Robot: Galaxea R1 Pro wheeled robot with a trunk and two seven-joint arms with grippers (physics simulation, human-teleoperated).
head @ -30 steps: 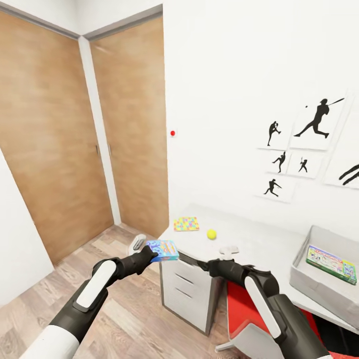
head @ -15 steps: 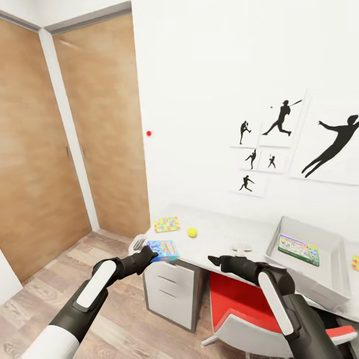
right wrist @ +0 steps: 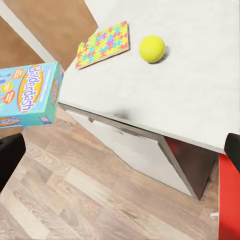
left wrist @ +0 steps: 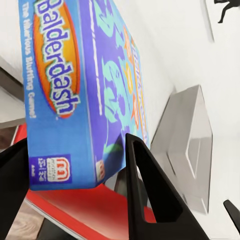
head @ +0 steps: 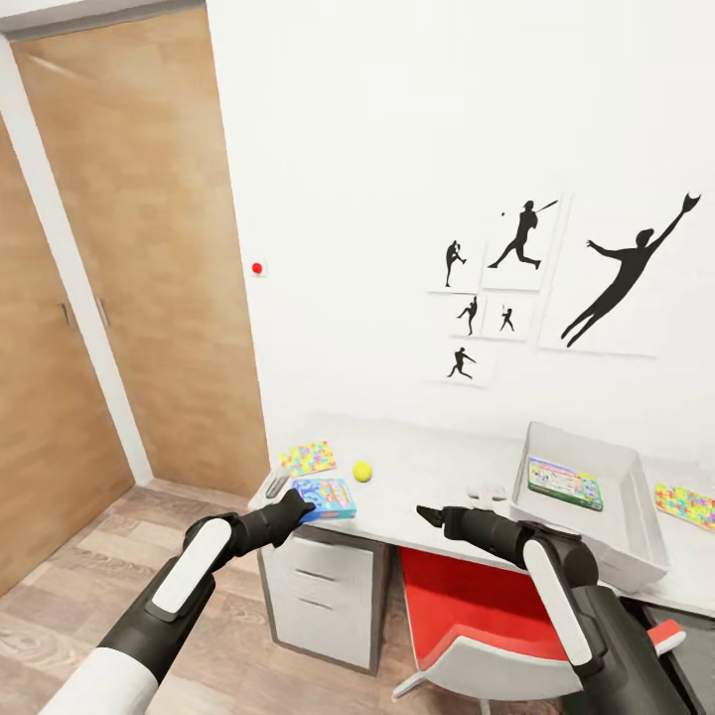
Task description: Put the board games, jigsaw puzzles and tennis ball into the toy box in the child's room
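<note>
Left pincer (head: 301,506): gripping the blue game box (head: 325,498) above the tabletop (head: 437,472) edge
Right pincer (head: 429,515): open, holding nothing
Tray (head: 636,516): holding a green-edged game box (head: 564,483)
Ball (head: 362,471): lying beside a puzzle box (head: 307,458)

A white wall (head: 397,149) carries black baseball-player silhouettes (head: 621,273) and a small red dot (head: 257,267). Two brown wooden doors (head: 149,248) meet in the corner at the left. The floor (head: 60,606) is wood plank. A red chair (head: 477,621) stands tucked under the light grey bench (head: 437,467), beside its white drawers (head: 318,606).
</note>
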